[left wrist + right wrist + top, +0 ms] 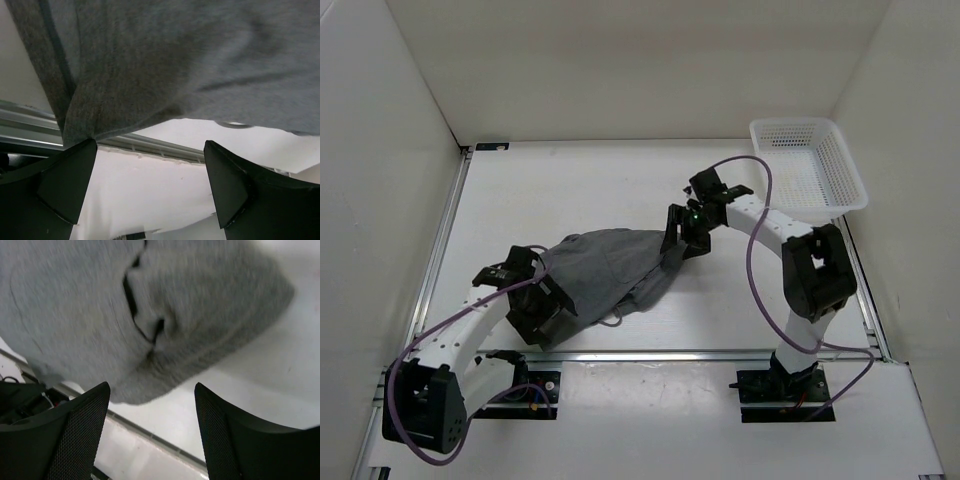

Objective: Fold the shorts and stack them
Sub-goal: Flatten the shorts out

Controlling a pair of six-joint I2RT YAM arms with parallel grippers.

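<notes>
Presently left tool (150,146) and right tool (151,387) gape empty beside the shorts (610,265); a snagged finger could drag them askew.

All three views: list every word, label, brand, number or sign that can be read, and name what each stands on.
No readable text in any view.
The shorts: plain grey fabric, no print or tag showing.
The white basket: no marking visible.
The black base plates under the arms: any marks there are too small to read.
</notes>
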